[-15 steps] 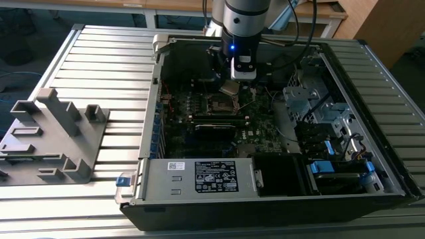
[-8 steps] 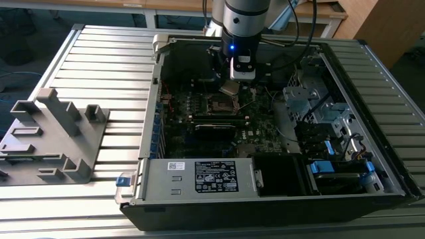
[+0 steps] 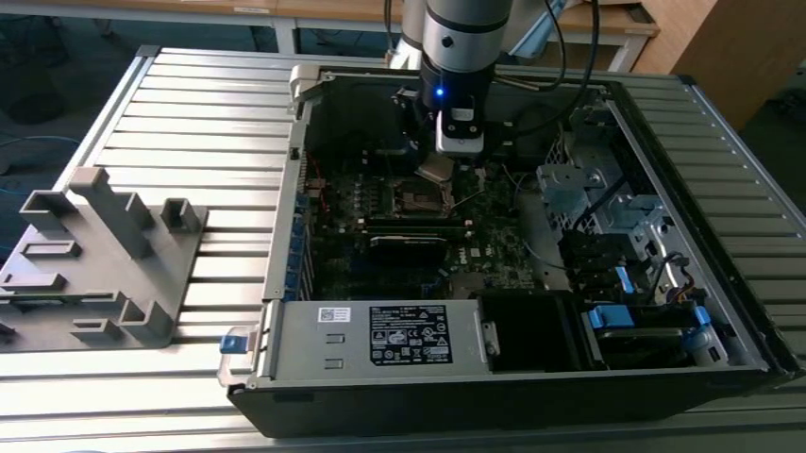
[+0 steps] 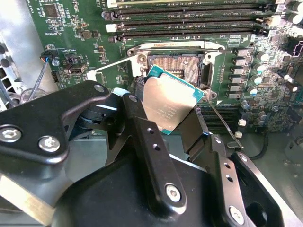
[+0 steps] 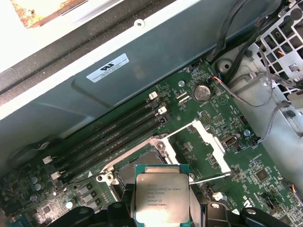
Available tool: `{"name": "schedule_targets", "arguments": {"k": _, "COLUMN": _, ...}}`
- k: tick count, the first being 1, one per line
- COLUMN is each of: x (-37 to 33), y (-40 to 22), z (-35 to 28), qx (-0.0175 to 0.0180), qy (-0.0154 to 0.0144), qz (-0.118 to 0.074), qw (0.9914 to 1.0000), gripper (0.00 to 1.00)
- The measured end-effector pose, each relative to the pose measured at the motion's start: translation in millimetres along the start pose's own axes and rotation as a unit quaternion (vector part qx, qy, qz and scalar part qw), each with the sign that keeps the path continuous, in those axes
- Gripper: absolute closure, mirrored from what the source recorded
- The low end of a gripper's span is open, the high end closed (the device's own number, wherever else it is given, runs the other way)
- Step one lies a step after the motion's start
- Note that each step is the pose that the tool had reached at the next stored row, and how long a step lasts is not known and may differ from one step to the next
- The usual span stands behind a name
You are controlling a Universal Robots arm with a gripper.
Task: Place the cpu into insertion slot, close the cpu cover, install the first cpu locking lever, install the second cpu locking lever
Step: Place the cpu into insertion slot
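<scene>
A grey fixture [image 3: 108,255] sits at the exterior view's left on the table [image 3: 214,123], with the open computer case [image 3: 377,406] to its right. Inside, the hand [image 3: 440,170] grips the cpu [image 4: 168,101] by its edges, tilted over the bare insertion slot [image 4: 177,66]. The cpu cover [image 5: 210,139] lies open beside it.
</scene>
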State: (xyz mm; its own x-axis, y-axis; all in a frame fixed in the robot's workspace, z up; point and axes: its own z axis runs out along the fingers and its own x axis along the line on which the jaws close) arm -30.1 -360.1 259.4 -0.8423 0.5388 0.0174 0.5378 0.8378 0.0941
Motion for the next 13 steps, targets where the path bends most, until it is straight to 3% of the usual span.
{"name": "schedule_targets", "arguments": {"k": 5, "x": 0.1, "y": 0.0, "z": 0.5, "qx": -0.0003, "qy": -0.0002, "qz": 0.003, "qw": 1.00000, "gripper": 0.46}}
{"name": "schedule_targets", "arguments": {"k": 7, "x": 0.1, "y": -0.1, "z": 1.2, "qx": -0.0006, "qy": -0.0018, "qz": 0.020, "qw": 0.99980, "gripper": 0.46}}
{"name": "schedule_targets", "arguments": {"k": 10, "x": 0.1, "y": -0.2, "z": 2.4, "qx": -0.0010, "qy": -0.0044, "qz": 0.047, "qw": 0.99890, "gripper": 0.46}}
{"name": "schedule_targets", "arguments": {"k": 13, "x": 0.0, "y": -0.3, "z": 3.6, "qx": -0.0015, "qy": -0.0070, "qz": 0.074, "qw": 0.99722, "gripper": 0.46}}
